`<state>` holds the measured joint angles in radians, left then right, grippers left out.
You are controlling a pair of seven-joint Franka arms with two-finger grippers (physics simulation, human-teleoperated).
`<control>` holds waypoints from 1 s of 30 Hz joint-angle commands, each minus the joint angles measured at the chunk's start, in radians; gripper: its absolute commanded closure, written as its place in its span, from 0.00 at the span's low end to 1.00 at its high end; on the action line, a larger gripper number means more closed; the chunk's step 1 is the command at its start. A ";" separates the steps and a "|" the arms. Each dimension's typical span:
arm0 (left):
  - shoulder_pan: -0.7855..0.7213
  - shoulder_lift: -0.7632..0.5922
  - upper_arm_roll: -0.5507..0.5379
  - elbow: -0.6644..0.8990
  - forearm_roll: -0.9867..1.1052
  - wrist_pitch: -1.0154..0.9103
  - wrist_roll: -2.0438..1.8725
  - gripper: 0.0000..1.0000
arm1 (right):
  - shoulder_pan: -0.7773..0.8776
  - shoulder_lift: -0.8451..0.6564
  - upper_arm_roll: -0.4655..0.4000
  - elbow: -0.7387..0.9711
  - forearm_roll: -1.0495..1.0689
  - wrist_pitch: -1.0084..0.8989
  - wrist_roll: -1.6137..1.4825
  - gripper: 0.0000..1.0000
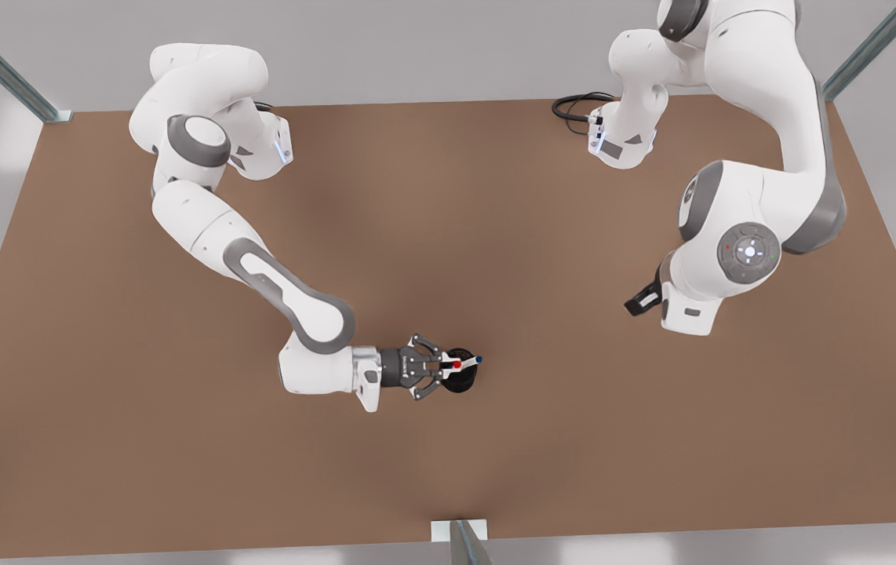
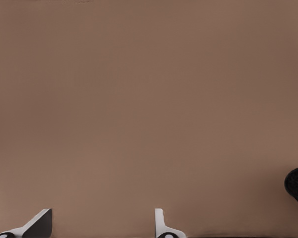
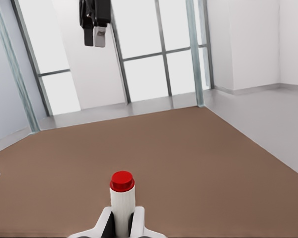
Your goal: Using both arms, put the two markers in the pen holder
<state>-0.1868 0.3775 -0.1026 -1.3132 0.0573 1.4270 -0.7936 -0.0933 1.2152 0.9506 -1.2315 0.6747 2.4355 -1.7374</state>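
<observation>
The right gripper point(image 1: 448, 365), on the arm at the front view's left, lies horizontal over the pen holder point(image 1: 460, 379), its fingers point(image 3: 105, 225) closed on the red-capped marker point(image 3: 122, 202). That marker stands upright at the holder. The blue-ended marker point(image 1: 477, 359) shows its tip just past the red cap, at the holder; whether it sits inside cannot be told. The left gripper point(image 1: 640, 302), at the front view's right, waits well apart above the brown surface point(image 1: 181, 439), fingers point(image 2: 37, 225) spread and empty.
</observation>
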 commanded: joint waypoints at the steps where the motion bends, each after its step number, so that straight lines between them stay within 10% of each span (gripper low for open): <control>1: 0.001 0.006 0.000 0.009 0.006 -0.017 0.634 0.00 | 0.000 0.007 -0.003 -0.002 -0.001 0.020 -0.241 0.69; 6: 0.001 0.009 0.000 0.031 0.006 -0.023 0.633 0.00 | -0.006 0.017 -0.012 -0.003 -0.001 0.019 -0.260 0.68; 7: 0.001 0.009 0.000 0.037 0.006 -0.023 0.634 0.00 | -0.006 0.017 -0.012 -0.002 -0.001 0.019 -0.258 0.15; 8: 0.001 0.009 0.000 0.037 0.006 -0.023 0.633 0.00 | -0.006 0.020 -0.010 -0.002 0.000 0.019 -0.258 0.00; 14: 0.003 0.012 0.001 0.060 0.004 -0.057 0.636 0.00 | -0.009 -0.005 0.003 0.072 -0.001 0.011 -0.179 0.00; 17: 0.000 0.009 -0.002 0.098 -0.056 -0.146 0.634 0.00 | -0.086 -0.138 -0.033 0.165 -0.111 -0.059 0.368 0.00; 21: 0.006 0.012 0.003 0.120 -0.045 -0.191 0.633 0.00 | -0.336 -0.252 -0.065 0.113 -0.929 -0.913 1.877 0.00; 23: -0.043 -0.051 0.081 0.050 -0.044 -0.148 0.660 0.00 | -0.338 -0.348 -0.058 0.115 -1.248 -1.226 2.228 0.00; 26: -0.056 -0.049 0.098 0.028 -0.039 -0.140 0.656 0.00 | -0.318 -0.609 -0.062 0.213 -1.189 -1.372 2.233 0.00; 27: -0.054 -0.042 0.099 0.028 -0.040 -0.140 0.660 0.00 | -0.272 -0.715 -0.200 0.211 -1.069 -1.372 2.153 0.00; 28: -0.057 -0.038 0.098 0.026 -0.045 -0.140 0.649 0.00 | -0.068 -0.854 -0.623 0.167 -0.848 -1.343 2.011 0.00; 30: -0.056 -0.035 0.096 0.043 -0.048 -0.137 0.648 0.00 | -0.029 -1.025 -0.716 -0.078 -0.791 -1.179 1.966 0.00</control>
<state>-0.2421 0.3416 -0.0060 -1.2747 0.0119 1.2909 -0.2720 -0.1509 0.2533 0.2980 -1.2514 -0.2209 1.3779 -0.7617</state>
